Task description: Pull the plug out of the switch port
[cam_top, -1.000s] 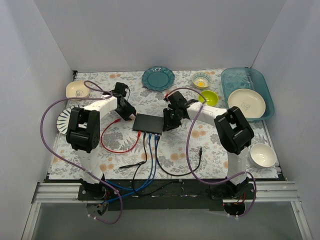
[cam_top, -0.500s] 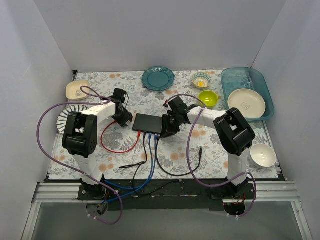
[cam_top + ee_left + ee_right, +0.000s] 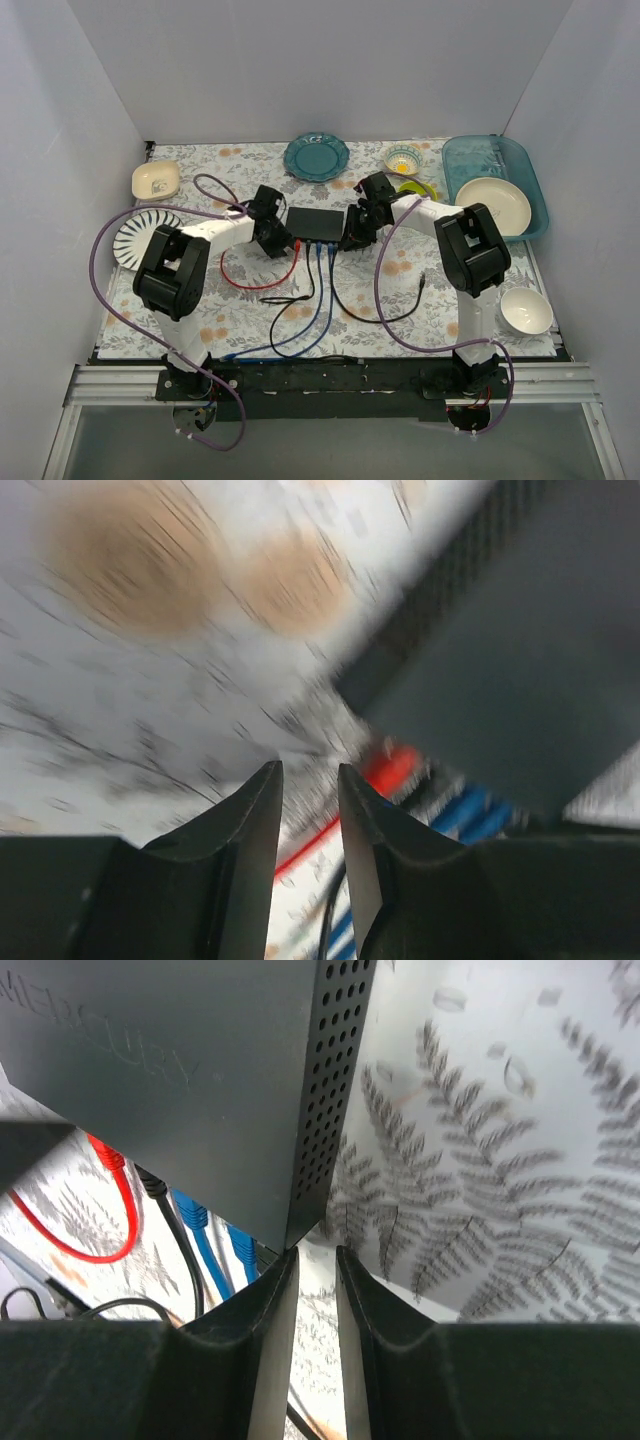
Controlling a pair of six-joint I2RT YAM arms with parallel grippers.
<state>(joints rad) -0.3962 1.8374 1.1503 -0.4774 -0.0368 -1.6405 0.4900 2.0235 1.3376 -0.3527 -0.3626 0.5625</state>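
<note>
The black switch (image 3: 318,222) lies mid-table with its sockets along its near edge. A red plug (image 3: 298,243), two blue plugs (image 3: 322,248) and black cables sit in those sockets. My left gripper (image 3: 283,240) is at the switch's near-left corner, jaws almost together and empty. Its blurred view shows the switch (image 3: 520,670), the red plug (image 3: 395,765) and the blue plugs (image 3: 478,812) just beyond my gripper (image 3: 310,780). My right gripper (image 3: 352,236) is at the near-right corner. There my gripper (image 3: 317,1260) is empty, almost closed, its left fingertip at the switch's (image 3: 180,1080) perforated corner.
The red cable (image 3: 255,283) loops left and dark cables trail to the near edge. At the back are a teal plate (image 3: 316,157), a patterned bowl (image 3: 403,158) and a green bowl (image 3: 420,192). A teal tray (image 3: 530,165), white bowl (image 3: 526,309), cream dish (image 3: 155,179) and striped plate (image 3: 130,238) line the sides.
The switch has slid away from the arms and to the right, dragging its cables. Both grippers moved with it and stay at its near corners.
</note>
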